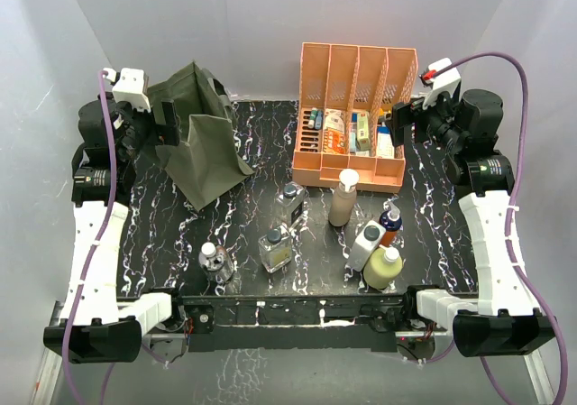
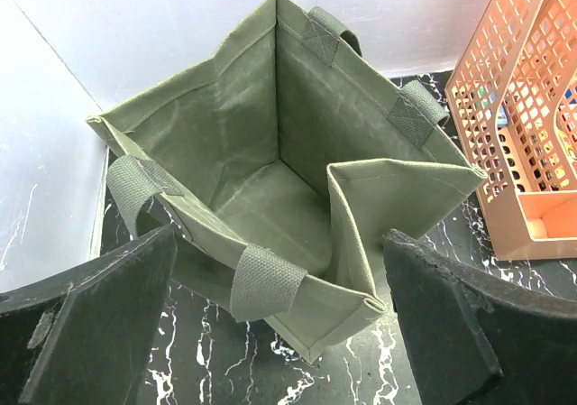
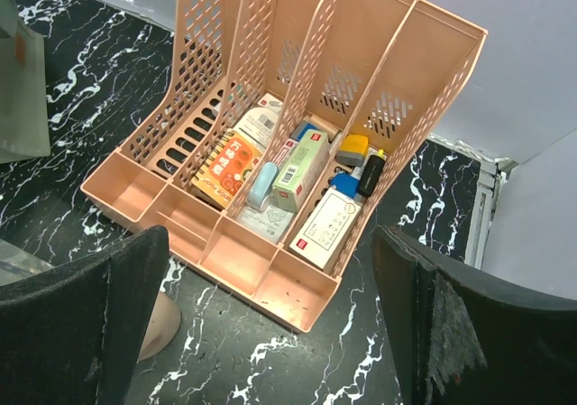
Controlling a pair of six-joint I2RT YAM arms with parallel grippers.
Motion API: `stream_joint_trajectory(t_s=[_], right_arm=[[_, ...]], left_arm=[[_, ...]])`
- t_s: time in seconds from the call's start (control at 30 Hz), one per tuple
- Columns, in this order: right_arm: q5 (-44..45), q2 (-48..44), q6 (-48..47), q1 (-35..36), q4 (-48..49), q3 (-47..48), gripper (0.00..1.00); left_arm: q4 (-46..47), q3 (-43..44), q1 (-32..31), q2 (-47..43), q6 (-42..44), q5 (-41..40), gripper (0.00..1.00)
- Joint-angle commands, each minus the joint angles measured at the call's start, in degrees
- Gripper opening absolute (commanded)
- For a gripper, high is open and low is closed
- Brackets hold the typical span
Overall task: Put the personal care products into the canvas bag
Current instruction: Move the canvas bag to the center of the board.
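At upper left of top view, canvas bag (image 1: 203, 143) open, left gripper (image 2: 279, 243) spread wide beside it, right gripper (image 3: 270, 238) also spread near peach organiser (image 1: 353, 116) at upper right, bottles (image 1: 275, 250) standing at lower centre

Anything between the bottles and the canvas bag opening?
Nothing visible: bare table lies between the nearest clear bottle and the canvas bag, mouth open. One wall folds inward, narrowing it. The peach organiser sits aside.

Top view: high behind the near edge, looking down over the whole counter (image 1: 180, 234).
Left wrist view: close, angled down into the canvas bag (image 2: 225, 134).
Right wrist view: close above the file organiser (image 3: 135, 184), which also shows at the right edge of the left wrist view.
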Motion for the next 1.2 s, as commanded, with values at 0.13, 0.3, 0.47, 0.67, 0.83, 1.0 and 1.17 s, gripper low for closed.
stream_joint_trajectory(t_s=[0.13,0.3,0.47,0.67,0.83,1.0,1.17], right_arm=[[-1.0,-0.8,-0.3,-0.4,1.6,1.1,0.99],[-1.5,-0.8,0.0,-0.4,1.7,1.5,0.99],[-2.6,-0.9,-0.7,-0.4,0.7,2.5,0.99],[-4.8,-0.4,-1.4,-0.4,-0.6,3.2,0.99],[-7.4,-0.3,-1.6,-0.4,-0.7,2.7,0.99],[-7.5,-1.2,-2.1,-0.4,-0.4,1.4,0.99],[-7.9,-1.7,-2.1,-0.4,-0.4,0.6,0.99]], left_arm=[[1.1,1.1,0.4,-0.8,-1.4,-0.9,0.97],[0.7,1.8,0.4,-0.7,-1.9,-0.5,0.97],[-0.2,2.4,0.4,-0.2,-0.8,-0.6,0.97],[-3.8,3.9,0.4,0.5,4.9,15.4,0.97],[-8.9,10.9,-0.5,7.3,6.3,20.7,0.97],[-21.8,21.1,-3.0,18.2,13.4,19.4,0.97],[-28.2,25.3,-5.6,24.9,16.5,15.2,0.97]])
